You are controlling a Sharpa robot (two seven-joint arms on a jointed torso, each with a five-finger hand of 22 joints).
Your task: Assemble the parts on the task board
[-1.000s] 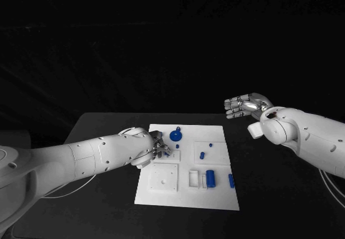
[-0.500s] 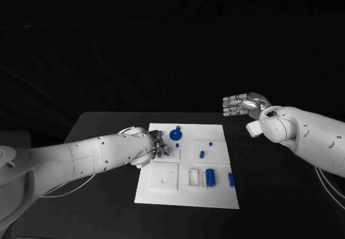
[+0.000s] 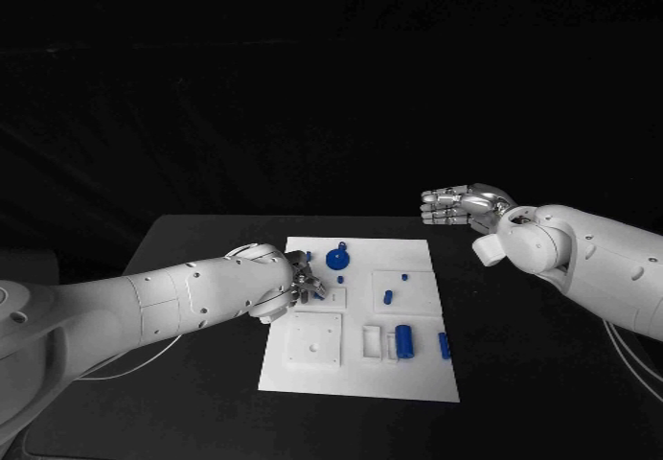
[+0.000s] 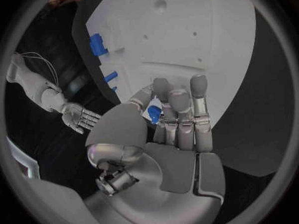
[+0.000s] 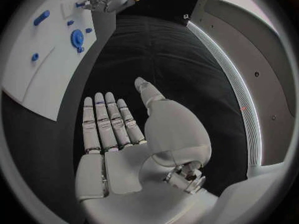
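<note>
A: Fingers [image 4: 179, 115] of the left silver hand [image 3: 304, 281] are curled together over the left side of the flat white task board [image 3: 415, 383], and the left wrist view shows a small blue plastic part [image 4: 154, 113] pinched between thumb and fingers, just above the board's surface.

B: And the right silver hand [image 3: 460, 206]?

A: Raised well above the black table [image 3: 207, 240], off the board's far right corner. Its fingers lie straight and side by side, thumb apart, palm bare; it holds nothing.

B: What lies beyond the left hand on the board?

A: Just beside it, toward the far edge, a round blue disc-shaped part with a stub [image 3: 337, 259]. To the right of the hand, on a raised white square, 2 small blue pegs [image 3: 393, 294], near each other. Nearer the robot, a plain white square block with small holes [image 3: 313, 342] sits right below the hand.

B: And the rest?

A: Right of that block, a narrow white rectangular frame [image 3: 372, 342], then a stout blue cylinder [image 3: 403, 340] just beside it, then a slim blue bar [image 3: 444, 346] near the board's right edge. All 3 lie lengthwise, parallel, apart from the hands.
</note>
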